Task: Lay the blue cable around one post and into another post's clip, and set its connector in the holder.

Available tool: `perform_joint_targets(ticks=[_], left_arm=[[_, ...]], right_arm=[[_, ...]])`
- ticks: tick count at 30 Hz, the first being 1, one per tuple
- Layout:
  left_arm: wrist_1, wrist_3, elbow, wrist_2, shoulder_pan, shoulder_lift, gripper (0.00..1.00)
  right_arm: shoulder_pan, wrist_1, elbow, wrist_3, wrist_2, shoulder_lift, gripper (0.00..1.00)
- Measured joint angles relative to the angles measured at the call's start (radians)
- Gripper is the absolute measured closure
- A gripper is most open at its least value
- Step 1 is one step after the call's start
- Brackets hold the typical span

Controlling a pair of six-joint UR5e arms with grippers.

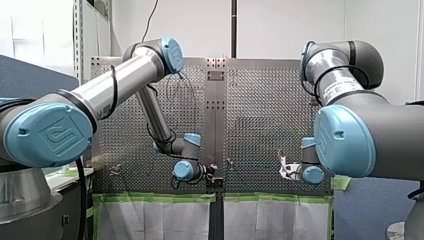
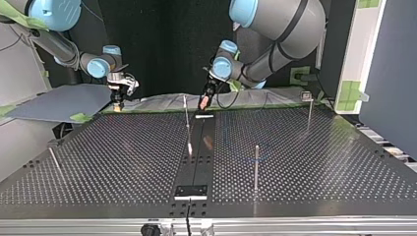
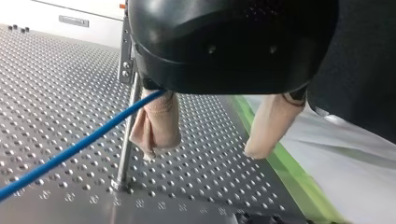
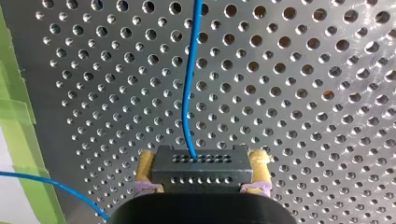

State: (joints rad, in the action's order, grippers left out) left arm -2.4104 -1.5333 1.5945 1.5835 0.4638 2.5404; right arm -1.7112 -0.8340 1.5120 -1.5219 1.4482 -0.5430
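Connector [image 4: 201, 173]: clamped in right gripper [image 4: 201, 162], upper left of top view. Blue cable [image 4: 189, 93]: long axis run straight ahead from it. It is passed alongside left gripper [image 3: 212, 140], which is spread wide with nothing clamped, beside post [image 3: 125, 144].

**Surface Materials and Finishes**

The perforated grey metal counter [image 4: 303, 100] is brushed, with a dull sheen. The thin blue cable [image 4: 187, 93] has a smooth, slightly glossy plastic jacket. The slim bright metal post [image 3: 127, 135] looks polished. My left claw [image 3: 203, 150] has a glossy black plastic housing and wrinkled, matt beige pads [image 3: 156, 121]. The dark grey block connector [image 4: 201, 170] is matt. The green tape strip [image 3: 289, 177] is matt.
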Motion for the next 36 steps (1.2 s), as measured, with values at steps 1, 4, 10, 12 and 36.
perform_joint_targets(ticks=[1, 4, 10, 12, 36], left_arm=[[0.005, -0.004, 0.000, -0.006, 0.000, 0.000, 0.00], [0.026, -0.022, -0.001, -0.030, -0.004, -0.001, 0.00], [0.074, -0.069, -0.002, -0.054, -0.015, -0.001, 0.00], [0.091, -0.086, -0.002, -0.055, -0.019, -0.001, 0.00], [-0.015, -0.059, 0.004, -0.048, 0.000, -0.052, 0.00]], right_arm=[[0.000, 0.000, 0.000, 0.000, 0.000, 0.000, 0.81], [0.000, 0.000, 0.000, 0.000, 0.000, 0.000, 0.81], [0.000, 0.000, 0.000, 0.000, -0.001, 0.001, 0.81], [0.000, 0.000, 0.000, 0.000, -0.001, 0.000, 0.81], [0.002, 0.001, 0.000, -0.003, -0.001, 0.002, 0.81]])
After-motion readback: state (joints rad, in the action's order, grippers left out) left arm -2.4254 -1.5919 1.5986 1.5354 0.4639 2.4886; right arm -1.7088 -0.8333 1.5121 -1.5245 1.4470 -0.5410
